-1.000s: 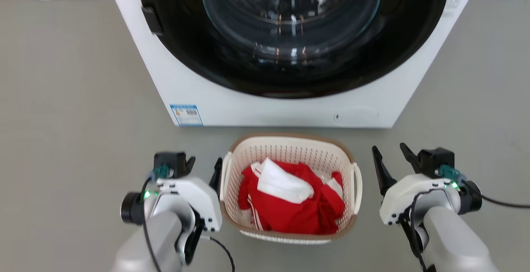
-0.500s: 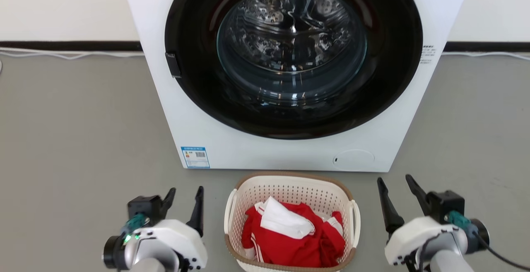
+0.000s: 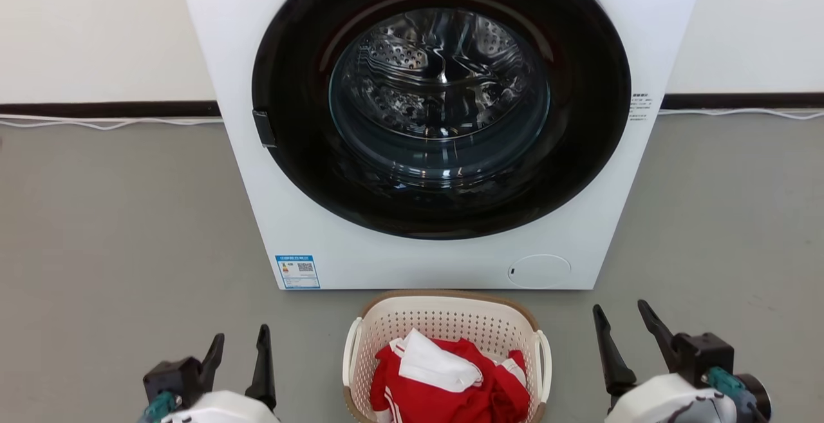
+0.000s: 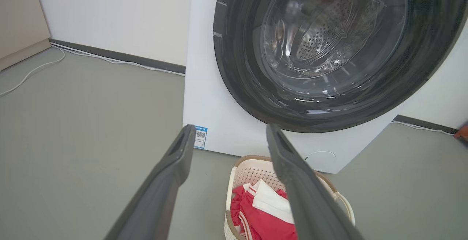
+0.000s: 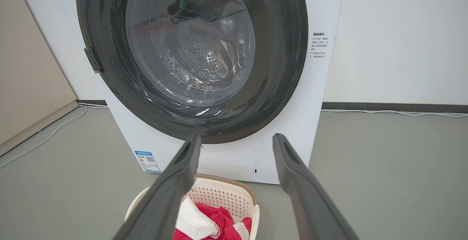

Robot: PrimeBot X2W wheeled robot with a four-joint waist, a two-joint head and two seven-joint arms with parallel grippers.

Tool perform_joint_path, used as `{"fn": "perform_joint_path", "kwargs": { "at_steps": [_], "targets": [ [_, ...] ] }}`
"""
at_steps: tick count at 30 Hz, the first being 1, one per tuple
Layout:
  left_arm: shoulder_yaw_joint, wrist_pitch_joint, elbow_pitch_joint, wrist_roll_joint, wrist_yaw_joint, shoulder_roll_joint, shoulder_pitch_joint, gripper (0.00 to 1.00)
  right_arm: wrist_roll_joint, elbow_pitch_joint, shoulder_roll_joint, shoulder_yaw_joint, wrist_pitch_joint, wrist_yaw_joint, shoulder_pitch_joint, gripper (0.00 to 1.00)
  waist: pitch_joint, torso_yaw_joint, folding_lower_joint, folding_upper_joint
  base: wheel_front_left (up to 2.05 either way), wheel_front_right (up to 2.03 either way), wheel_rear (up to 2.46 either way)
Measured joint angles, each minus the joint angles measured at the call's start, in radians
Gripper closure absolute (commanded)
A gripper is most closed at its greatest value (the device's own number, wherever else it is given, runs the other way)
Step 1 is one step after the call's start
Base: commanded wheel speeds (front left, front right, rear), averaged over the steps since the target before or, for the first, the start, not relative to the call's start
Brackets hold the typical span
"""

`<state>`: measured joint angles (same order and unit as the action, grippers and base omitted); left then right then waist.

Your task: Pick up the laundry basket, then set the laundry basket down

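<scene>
The laundry basket point(image 3: 450, 317) is pictured on the grey floor point(image 3: 116, 230) just in front of the white washing machine point(image 3: 309, 230), centred below the machine's round, dark-rimmed glass door point(image 3: 438, 101). A red garment point(image 3: 450, 394) with white stripes is heaped inside it, topped by a folded white cloth point(image 3: 438, 365). The white loop handles at the basket's two sides are left untouched. The left gripper point(image 3: 241, 340) is held in front of the machine's lower left corner, near a blue-edged label point(image 3: 297, 272), with its two dark fingers spread apart and pointed toward the machine. The right gripper point(image 3: 622, 320) is held in front of the machine's lower right corner, likewise parted. In both wrist views the machine's front is framed between the open fingers, with the basket seen low down before it.
</scene>
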<state>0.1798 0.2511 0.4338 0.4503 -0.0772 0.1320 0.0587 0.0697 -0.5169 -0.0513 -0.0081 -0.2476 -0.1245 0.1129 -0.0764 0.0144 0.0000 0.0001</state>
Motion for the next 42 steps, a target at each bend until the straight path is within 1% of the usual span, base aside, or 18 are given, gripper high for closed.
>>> {"fn": "perform_joint_path", "kwargs": {
  "at_steps": [9, 13, 20, 21, 22, 30, 35, 42],
  "targets": [
    [-0.075, 0.0, -0.058, -0.045, 0.032, -0.034, -0.06, 0.0, -0.002, 0.055, 0.001, -0.024, 0.0, 0.0, -0.056, 0.0, -0.015, 0.007, 0.0, 0.0, 0.0, 0.0, 0.0],
    [-0.105, 0.0, -0.071, -0.053, 0.036, -0.043, -0.075, 0.0, -0.002, 0.066, 0.002, -0.025, 0.0, 0.0, -0.058, 0.0, -0.016, 0.006, 0.0, 0.0, 0.0, 0.0, 0.0],
    [-0.127, 0.0, -0.075, -0.09, 0.053, -0.063, -0.075, 0.0, -0.002, 0.078, 0.002, -0.026, 0.0, 0.0, -0.071, 0.0, -0.018, 0.008, 0.0, 0.0, 0.0, 0.0, 0.0],
    [-0.129, 0.0, -0.075, -0.093, 0.054, -0.065, -0.075, 1.0, -0.002, 0.078, 0.002, -0.025, 0.0, 0.0, -0.072, 1.0, -0.019, 0.008, 0.0, 0.0, 0.0, 0.0, 0.0],
    [-0.132, 0.0, -0.072, -0.093, 0.06, -0.066, -0.076, 1.0, -0.002, 0.076, 0.002, -0.025, 0.0, 0.0, -0.072, 1.0, -0.019, 0.008, 0.0, 0.0, 0.0, 0.0, 0.0],
    [-0.129, -0.011, 0.019, -0.084, 0.06, -0.08, -0.149, 1.0, 0.01, -0.009, 0.009, -0.022, 0.009, 0.001, -0.144, 1.0, -0.018, 0.009, 0.0, 0.0, 0.0, 0.0, 0.0],
    [-0.132, -0.028, 0.016, -0.035, 0.061, -0.081, -0.151, 1.0, 0.071, -0.005, 0.01, -0.025, 0.021, 0.001, -0.148, 1.0, -0.016, 0.007, 0.0005, 0.0, 0.0, 0.0, 0.0],
    [-0.141, -0.049, 0.004, 0.044, 0.07, -0.081, -0.15, 1.0, 0.166, 0.015, 0.01, -0.028, 0.04, 0.001, -0.147, 1.0, -0.007, 0.006, 0.0003, 0.0, 0.0, 0.0, 0.0]
  ]
}}
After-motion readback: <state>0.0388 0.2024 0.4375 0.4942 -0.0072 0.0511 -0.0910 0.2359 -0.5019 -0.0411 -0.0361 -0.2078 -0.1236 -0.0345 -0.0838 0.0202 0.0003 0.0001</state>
